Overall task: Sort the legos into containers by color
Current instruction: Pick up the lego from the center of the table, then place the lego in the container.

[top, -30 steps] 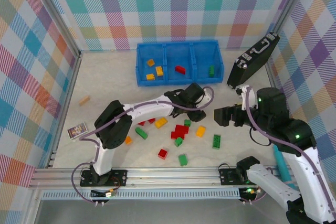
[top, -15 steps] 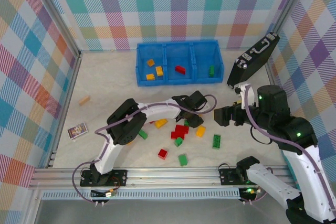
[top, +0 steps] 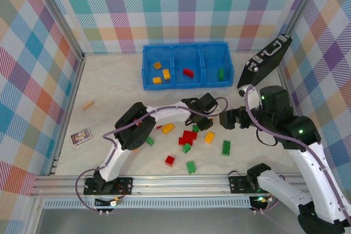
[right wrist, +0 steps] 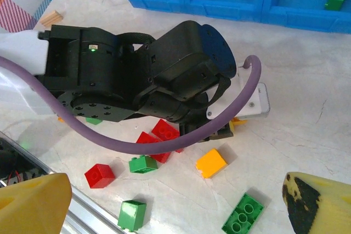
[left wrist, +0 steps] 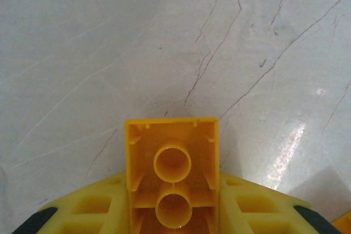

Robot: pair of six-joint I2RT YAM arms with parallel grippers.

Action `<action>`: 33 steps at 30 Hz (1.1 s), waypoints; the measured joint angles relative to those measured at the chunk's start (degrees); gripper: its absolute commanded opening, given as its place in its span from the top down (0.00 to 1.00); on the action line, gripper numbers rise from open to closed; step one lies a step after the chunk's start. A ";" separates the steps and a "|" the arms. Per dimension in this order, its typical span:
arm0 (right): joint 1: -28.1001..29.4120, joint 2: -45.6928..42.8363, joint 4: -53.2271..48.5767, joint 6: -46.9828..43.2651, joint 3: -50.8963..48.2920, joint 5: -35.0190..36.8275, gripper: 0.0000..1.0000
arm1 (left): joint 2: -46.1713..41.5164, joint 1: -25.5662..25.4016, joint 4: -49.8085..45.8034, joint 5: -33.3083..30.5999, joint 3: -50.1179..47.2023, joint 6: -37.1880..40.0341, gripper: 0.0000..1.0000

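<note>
Fingers of the left gripper (left wrist: 173,212) pinch a yellow brick (left wrist: 171,171) between them, hollow underside showing; the right gripper (right wrist: 175,204) stands spread.

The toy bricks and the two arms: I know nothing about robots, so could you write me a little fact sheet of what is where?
Left claw: shut on a yellow brick, hollow underside showing
Right claw: open, holding nothing, near the loose bricks
Blue bin: one long bin, three compartments
Left compartment: three orange-yellow bricks
Middle compartment: one red brick
Right compartment: one green brick
Loose bricks: red, green and orange-yellow, on the table in front of the bin
</note>
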 measured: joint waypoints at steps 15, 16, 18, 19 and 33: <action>0.00 2.93 4.37 -1.33 -2.10 1.20 0.01 | -16.22 9.70 0.57 -6.27 -6.64 -5.42 0.86; 0.00 3.02 4.50 -1.33 -2.21 1.33 0.01 | -18.01 10.25 0.81 -6.91 -6.62 -5.44 0.86; 0.00 3.19 4.59 -1.33 -2.32 1.53 0.01 | -21.14 11.26 1.62 -8.59 -6.38 -5.46 0.86; 0.00 3.28 4.68 -1.33 -2.36 1.57 0.01 | -22.03 11.85 1.79 -9.25 -6.10 -5.53 0.86; 0.00 5.60 7.41 -0.92 -2.51 2.71 0.01 | -16.92 26.45 4.28 -12.72 4.70 -11.96 0.85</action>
